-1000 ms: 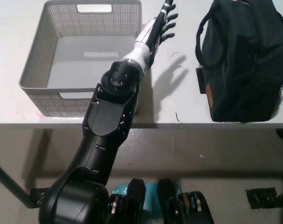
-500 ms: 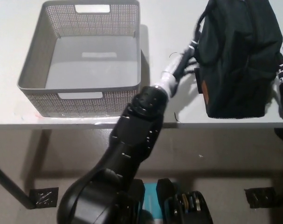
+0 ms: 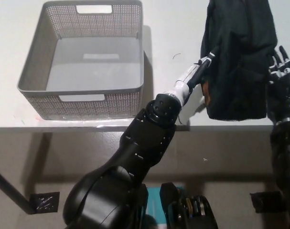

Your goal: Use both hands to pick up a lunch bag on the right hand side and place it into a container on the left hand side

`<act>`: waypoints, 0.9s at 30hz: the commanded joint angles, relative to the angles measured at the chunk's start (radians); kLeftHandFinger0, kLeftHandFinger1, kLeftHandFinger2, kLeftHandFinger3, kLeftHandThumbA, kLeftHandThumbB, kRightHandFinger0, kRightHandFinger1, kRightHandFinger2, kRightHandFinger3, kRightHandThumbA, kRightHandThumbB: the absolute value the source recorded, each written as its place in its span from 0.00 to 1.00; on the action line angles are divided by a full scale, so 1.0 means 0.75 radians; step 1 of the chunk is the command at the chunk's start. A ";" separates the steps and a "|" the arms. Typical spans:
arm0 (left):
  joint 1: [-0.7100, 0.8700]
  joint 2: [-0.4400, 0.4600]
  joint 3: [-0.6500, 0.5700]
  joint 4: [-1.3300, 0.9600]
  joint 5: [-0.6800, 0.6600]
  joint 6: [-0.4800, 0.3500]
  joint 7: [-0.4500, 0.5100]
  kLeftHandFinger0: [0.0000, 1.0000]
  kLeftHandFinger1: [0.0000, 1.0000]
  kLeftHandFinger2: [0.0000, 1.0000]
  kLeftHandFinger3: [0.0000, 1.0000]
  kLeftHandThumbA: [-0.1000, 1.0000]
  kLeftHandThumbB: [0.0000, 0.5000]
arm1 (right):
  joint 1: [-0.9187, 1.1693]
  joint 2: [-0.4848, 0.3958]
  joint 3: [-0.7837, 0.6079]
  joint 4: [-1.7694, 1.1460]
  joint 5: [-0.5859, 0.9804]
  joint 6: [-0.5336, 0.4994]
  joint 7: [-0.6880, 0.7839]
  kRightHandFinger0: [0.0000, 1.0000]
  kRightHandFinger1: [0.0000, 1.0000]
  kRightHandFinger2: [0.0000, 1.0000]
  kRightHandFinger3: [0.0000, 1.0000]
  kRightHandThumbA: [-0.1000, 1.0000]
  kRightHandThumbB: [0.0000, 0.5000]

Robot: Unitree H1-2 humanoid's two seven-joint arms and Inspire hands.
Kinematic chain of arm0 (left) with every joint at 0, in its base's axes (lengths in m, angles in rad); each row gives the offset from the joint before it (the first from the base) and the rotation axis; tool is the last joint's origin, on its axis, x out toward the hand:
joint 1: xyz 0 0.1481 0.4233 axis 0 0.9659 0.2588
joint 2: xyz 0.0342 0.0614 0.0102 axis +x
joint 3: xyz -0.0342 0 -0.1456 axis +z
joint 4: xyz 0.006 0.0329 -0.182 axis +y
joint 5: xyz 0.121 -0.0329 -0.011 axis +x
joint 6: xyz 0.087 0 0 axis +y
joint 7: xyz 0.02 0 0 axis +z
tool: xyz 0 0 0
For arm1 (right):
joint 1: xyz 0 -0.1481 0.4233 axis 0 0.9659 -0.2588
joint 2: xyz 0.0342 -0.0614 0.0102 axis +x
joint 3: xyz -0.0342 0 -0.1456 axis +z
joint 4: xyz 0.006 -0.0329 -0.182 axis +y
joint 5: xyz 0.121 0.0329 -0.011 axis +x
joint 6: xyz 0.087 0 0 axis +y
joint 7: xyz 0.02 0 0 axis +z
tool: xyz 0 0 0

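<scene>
The dark lunch bag (image 3: 238,57) stands at the table's right end, squeezed narrow between my two hands. My left hand (image 3: 205,63) reaches across from the left and presses flat against the bag's left side, near its small orange tag. On the opposite side, my black right hand (image 3: 279,69) lies against the bag with its fingers pointing up. The grey perforated basket (image 3: 82,89) sits at the left of the table with nothing in it.
The white table's front edge (image 3: 63,125) runs just below the basket and the bag. A bare strip of tabletop (image 3: 171,43) separates basket and bag. Below the table lies the floor, with black tape marks (image 3: 43,202).
My right hand has come up against the bag's right side. The left hand has pressed further into its left side, and the bag now looks narrower and taller.
</scene>
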 commanded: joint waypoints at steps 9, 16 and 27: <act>-0.078 -0.078 0.014 -0.028 -0.044 0.010 -0.027 1.00 1.00 1.00 1.00 1.00 0.62 | 0.081 0.218 0.255 -0.479 -0.165 0.243 -0.150 1.00 1.00 1.00 1.00 1.00 0.29; -0.082 -0.077 -0.001 -0.049 -0.052 0.009 -0.086 1.00 1.00 1.00 1.00 1.00 0.64 | 0.140 0.247 0.265 -0.655 -0.184 0.336 -0.291 1.00 1.00 1.00 1.00 1.00 0.24; -0.080 -0.086 -0.015 -0.043 -0.076 -0.024 -0.148 1.00 1.00 1.00 1.00 1.00 0.63 | 0.182 0.279 0.256 -0.725 -0.219 0.301 -0.382 1.00 1.00 1.00 1.00 1.00 0.20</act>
